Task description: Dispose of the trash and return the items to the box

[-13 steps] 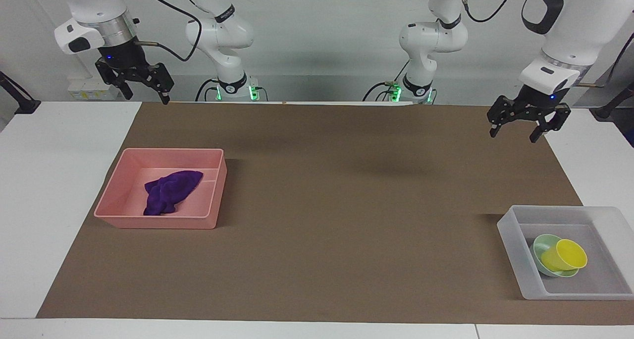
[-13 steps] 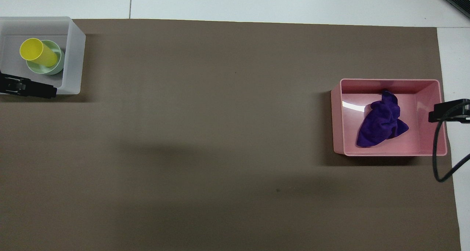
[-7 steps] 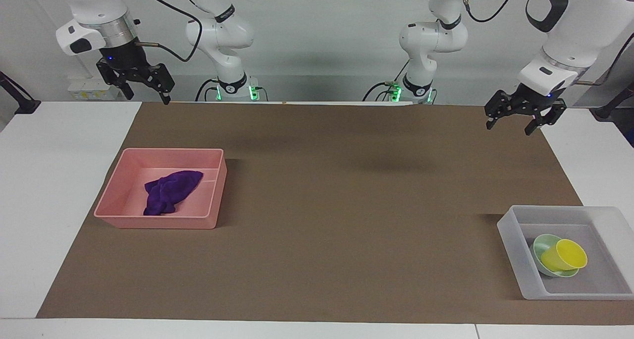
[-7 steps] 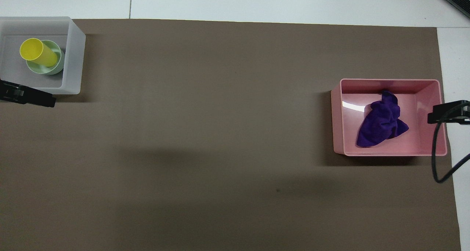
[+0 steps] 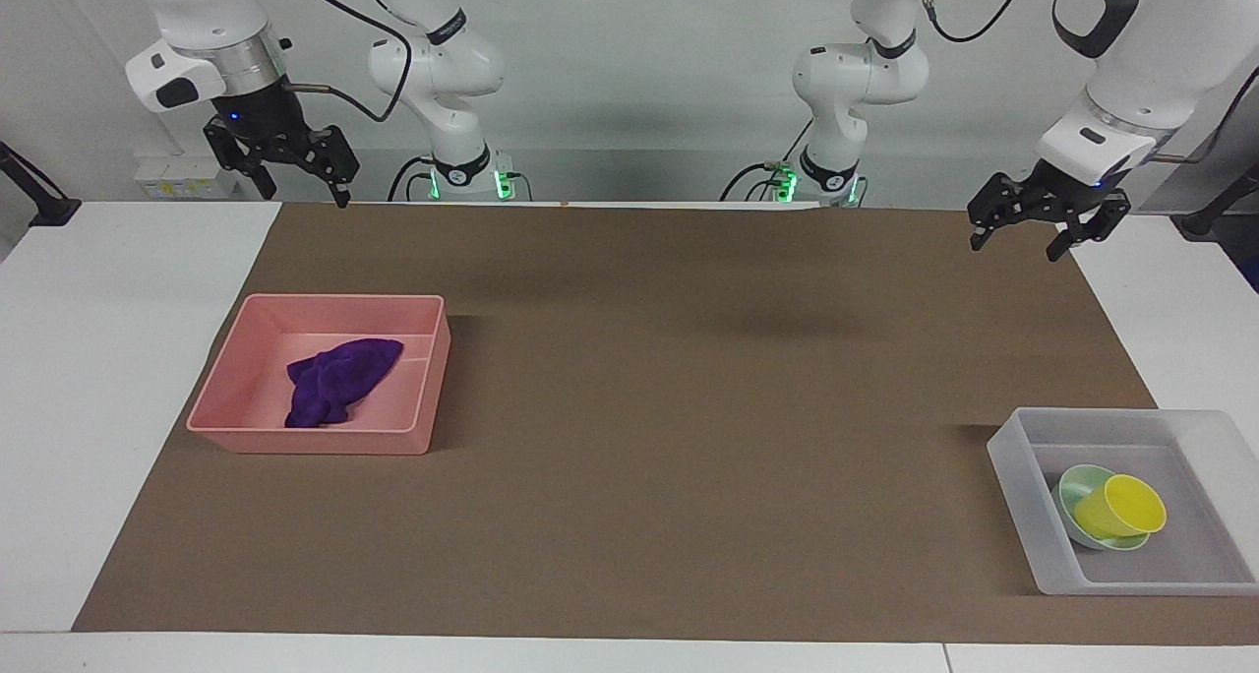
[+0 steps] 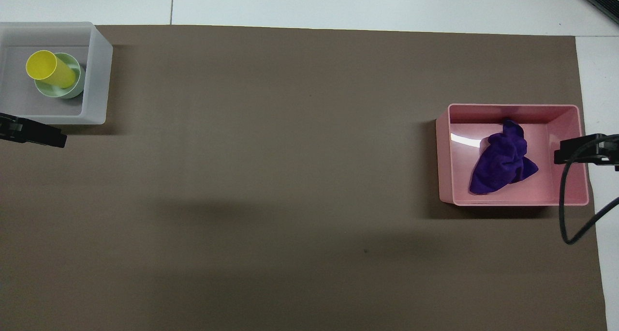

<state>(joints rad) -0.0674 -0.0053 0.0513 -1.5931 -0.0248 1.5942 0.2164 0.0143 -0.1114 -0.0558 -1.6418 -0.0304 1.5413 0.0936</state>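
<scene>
Both end effectors, left (image 5: 1025, 236) and right (image 5: 295, 171), gape empty; yellow cup (image 5: 1119, 509) lies tipped in green bowl (image 5: 1077, 486).

White arms (image 5: 433, 53) (black claws, cables)

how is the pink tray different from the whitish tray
The pink tray is opaque pink; the whitish tray is translucent. The pink tray holds the purple cloth; the whitish tray holds the yellow cup lying tipped in the green bowl. The pink tray sits toward the right arm's end and nearer to the robots, the whitish tray toward the left arm's end. Both are open rectangular trays on the brown mat.
</scene>
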